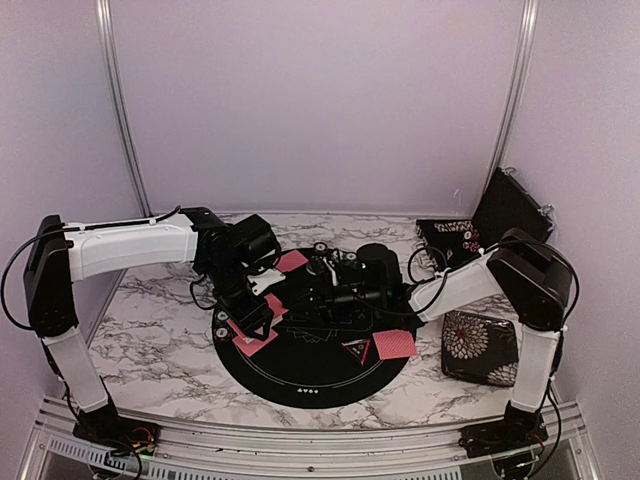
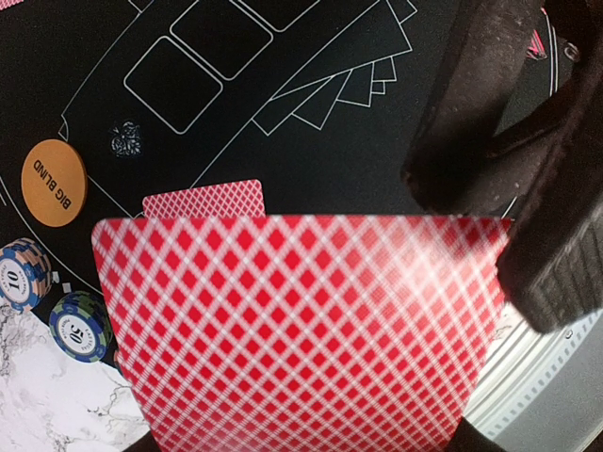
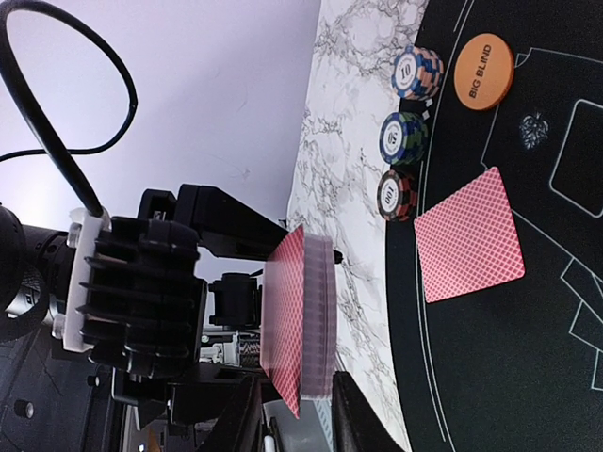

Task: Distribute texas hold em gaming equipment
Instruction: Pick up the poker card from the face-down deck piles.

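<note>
Dealing is in hand. The left gripper [image 1: 258, 312] clamps the deck [image 3: 301, 320] on edge above the mat [image 3: 490, 377], near its rim. The right gripper [image 3: 300, 428] straddles the deck's edge, but I cannot tell whether it is pinching a card. The next move calls for peeling off one card. There's open felt beyond the dealt card [image 3: 468, 235], clear of the chip stacks [image 3: 405, 132].

left arm [image 1: 130, 248], right arm [image 1: 450, 285], jaws adjacent
</note>
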`<state>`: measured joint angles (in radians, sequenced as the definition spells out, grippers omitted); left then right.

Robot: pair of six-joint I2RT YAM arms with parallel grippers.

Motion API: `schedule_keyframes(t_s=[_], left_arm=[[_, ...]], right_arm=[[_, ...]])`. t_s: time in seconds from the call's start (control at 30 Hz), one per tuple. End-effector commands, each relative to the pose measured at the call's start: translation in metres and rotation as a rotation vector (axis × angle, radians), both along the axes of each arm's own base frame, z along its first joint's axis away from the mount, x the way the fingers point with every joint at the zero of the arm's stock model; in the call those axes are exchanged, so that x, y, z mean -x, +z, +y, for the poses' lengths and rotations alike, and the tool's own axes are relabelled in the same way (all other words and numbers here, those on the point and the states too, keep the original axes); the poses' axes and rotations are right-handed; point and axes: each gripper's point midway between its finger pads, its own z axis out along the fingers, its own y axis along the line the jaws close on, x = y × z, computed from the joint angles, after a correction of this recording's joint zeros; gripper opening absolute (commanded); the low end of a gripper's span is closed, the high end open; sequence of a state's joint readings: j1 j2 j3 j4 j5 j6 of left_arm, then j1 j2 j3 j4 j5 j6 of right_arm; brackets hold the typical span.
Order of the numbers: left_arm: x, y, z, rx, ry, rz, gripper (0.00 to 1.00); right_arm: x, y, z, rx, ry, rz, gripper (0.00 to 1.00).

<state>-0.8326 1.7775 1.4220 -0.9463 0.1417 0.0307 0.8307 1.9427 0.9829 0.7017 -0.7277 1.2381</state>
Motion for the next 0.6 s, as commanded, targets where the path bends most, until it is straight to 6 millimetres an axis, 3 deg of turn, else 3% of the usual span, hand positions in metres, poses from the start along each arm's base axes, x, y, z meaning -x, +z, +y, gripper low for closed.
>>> schedule_keyframes(t_s=[0.0,0.57], left_arm=[[0.0017,0.0135,-0.0011,0.040,-0.011,-0.020,0.55],[0.0025,0.0130,-0.0001,0.038,-0.010,-0.019,0.55]], right_arm=[[0.0000,0.0163,0.0073,-0.038,0.013,-0.029,0.24],[0.0033,0.0141,0.0120,-0.040,0.028,-0.022,0.18]])
